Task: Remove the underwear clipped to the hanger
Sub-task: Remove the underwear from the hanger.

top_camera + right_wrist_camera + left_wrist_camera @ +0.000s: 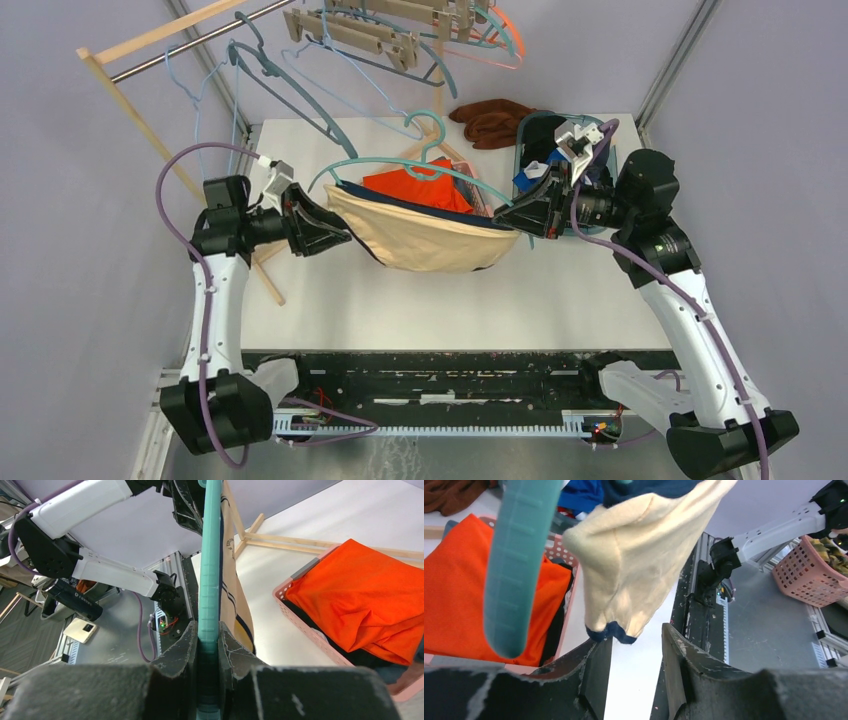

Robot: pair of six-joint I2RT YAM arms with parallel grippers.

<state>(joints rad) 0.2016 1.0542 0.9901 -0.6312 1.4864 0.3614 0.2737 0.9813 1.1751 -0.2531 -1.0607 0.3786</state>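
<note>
A teal hanger (400,165) hangs level over the table, and beige underwear (430,240) with a dark navy edge sags from it. My right gripper (505,218) is shut on the hanger's right end; in the right wrist view the teal bar (210,580) runs straight up between the jaws of that gripper (209,630), with the beige underwear (231,595) just beside it. At the underwear's left end is my left gripper (345,235). It (636,635) is open in the left wrist view, and the navy-trimmed corner (613,631) rests at the tip of its left finger, not between the jaws.
An orange garment (410,185) lies in a pink basket (292,605) behind the hanger. A brown cloth (490,120) and a blue basket (545,150) sit at the back right. More hangers (330,60) hang on a wooden rack (150,130) at the back left.
</note>
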